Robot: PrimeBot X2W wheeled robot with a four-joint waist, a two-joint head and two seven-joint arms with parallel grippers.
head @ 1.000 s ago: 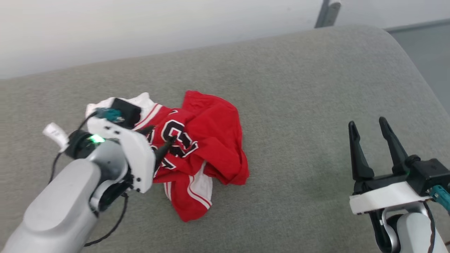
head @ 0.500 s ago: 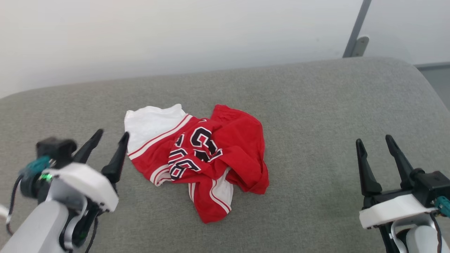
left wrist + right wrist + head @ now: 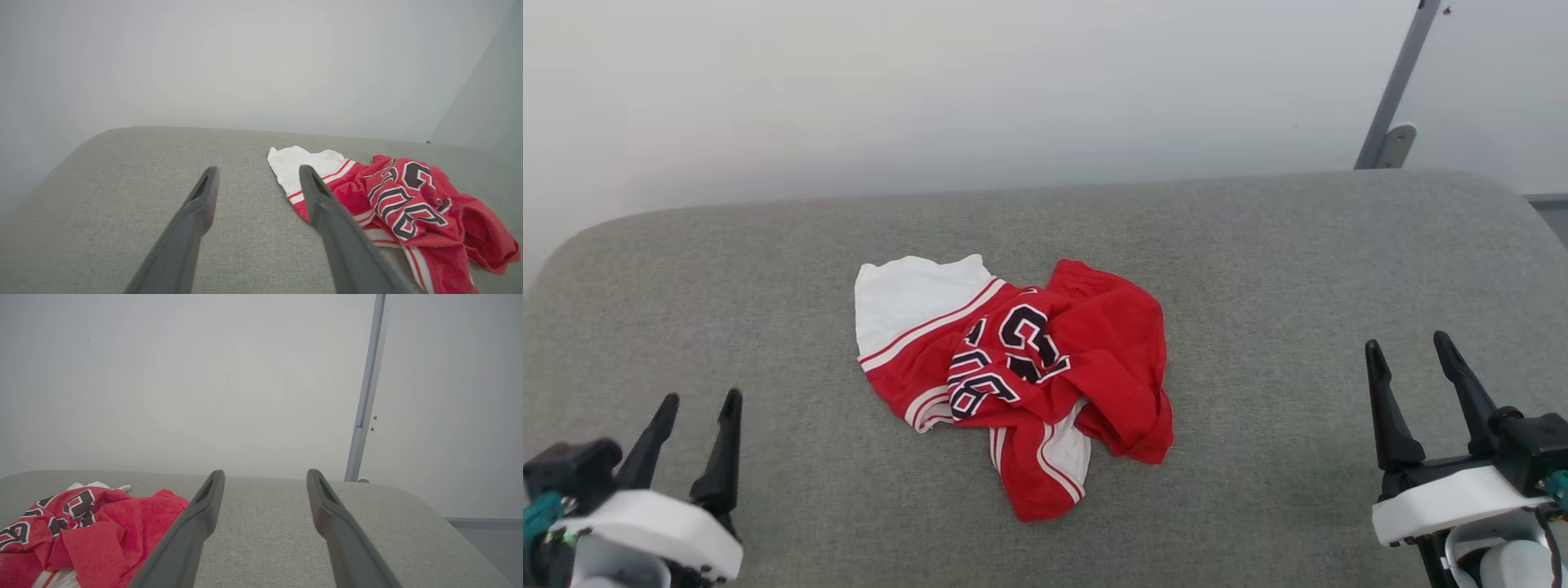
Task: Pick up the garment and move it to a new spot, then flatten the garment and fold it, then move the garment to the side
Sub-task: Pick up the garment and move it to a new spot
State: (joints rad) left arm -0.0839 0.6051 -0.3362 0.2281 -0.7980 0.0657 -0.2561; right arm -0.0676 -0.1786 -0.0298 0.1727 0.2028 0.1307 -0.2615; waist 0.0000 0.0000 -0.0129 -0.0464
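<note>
Lying mid-frame: the shirt (image 3: 1021, 376) sits in a crumpled heap at the centre of the head view, on a grey cushion (image 3: 1258, 286), apart from both grippers.
Shirt's look: red cloth is bunched and folded over itself. A white sleeve (image 3: 907, 298) edged with red-and-white stripes spreads flat at the heap's upper left. Black, white-outlined characters (image 3: 1005, 359) crease across the middle, and a striped strip points toward the bottom edge.
Left gripper: the left gripper (image 3: 702, 398) is in the lower left corner of the head view, with its two dark fingers spread and nothing between them. They point up the frame, well apart from the shirt.
Left wrist view: the left gripper (image 3: 258, 169) is released over bare cushion. The shirt (image 3: 400, 204) is at the right of the frame, its white sleeve just past the right-hand finger.
Right gripper: the right gripper (image 3: 1407, 341) is in the lower right corner of the head view, with its fingers parted and empty, well to the right of the shirt.
Right wrist view: the right gripper (image 3: 265, 472) is released above the cushion. The shirt (image 3: 94, 535) fills the lower left corner.
Cushion: grey woven fabric with rounded far corners spans the frame's width.
Background: a pale wall (image 3: 931, 98) runs behind, with a slanted grey post (image 3: 1396, 90) at the upper right.
</note>
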